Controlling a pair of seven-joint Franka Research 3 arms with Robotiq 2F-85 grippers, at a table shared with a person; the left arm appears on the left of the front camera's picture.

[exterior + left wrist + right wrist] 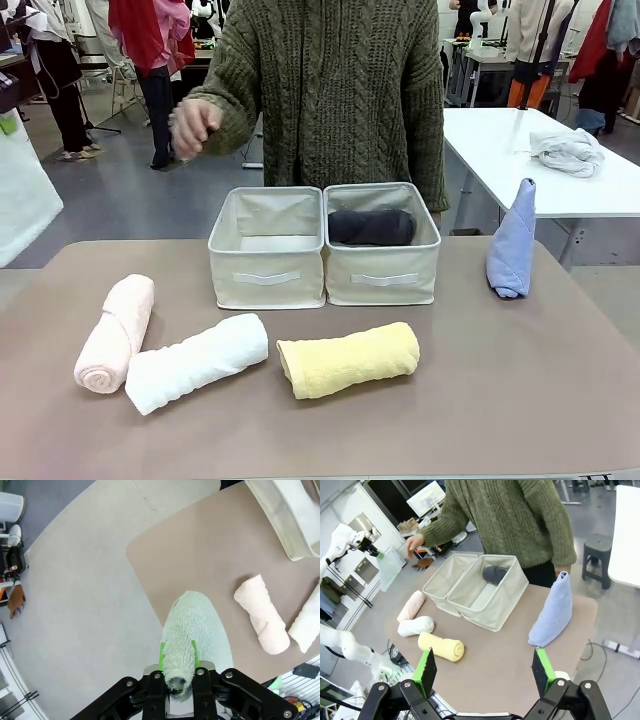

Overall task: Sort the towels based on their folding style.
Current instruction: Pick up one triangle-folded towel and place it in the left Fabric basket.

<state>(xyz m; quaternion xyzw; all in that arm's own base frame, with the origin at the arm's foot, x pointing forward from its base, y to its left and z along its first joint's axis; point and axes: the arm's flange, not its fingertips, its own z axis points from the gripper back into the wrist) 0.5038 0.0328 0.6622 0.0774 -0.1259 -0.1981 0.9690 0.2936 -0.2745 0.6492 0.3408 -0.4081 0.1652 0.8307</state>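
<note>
My left gripper (178,664) is shut on the narrow end of the pale teal cone towel (192,635), held in the air over the table's left edge. The pink roll (113,333), white roll (196,362) and yellow roll (348,360) lie in a row on the near half of the table. A dark grey roll (371,227) rests inside the right bin (384,283). The periwinkle blue cone (512,240) stands upright at the table's right. My right gripper (484,670) hangs open high above the near right side, nothing between its fingers.
The left bin (266,281) stands against the right one at the table's middle. A person in a green sweater stands behind the bins with one hand (193,125) raised. A whitish cloth heap (567,150) lies on a separate white table (500,150) at the back right.
</note>
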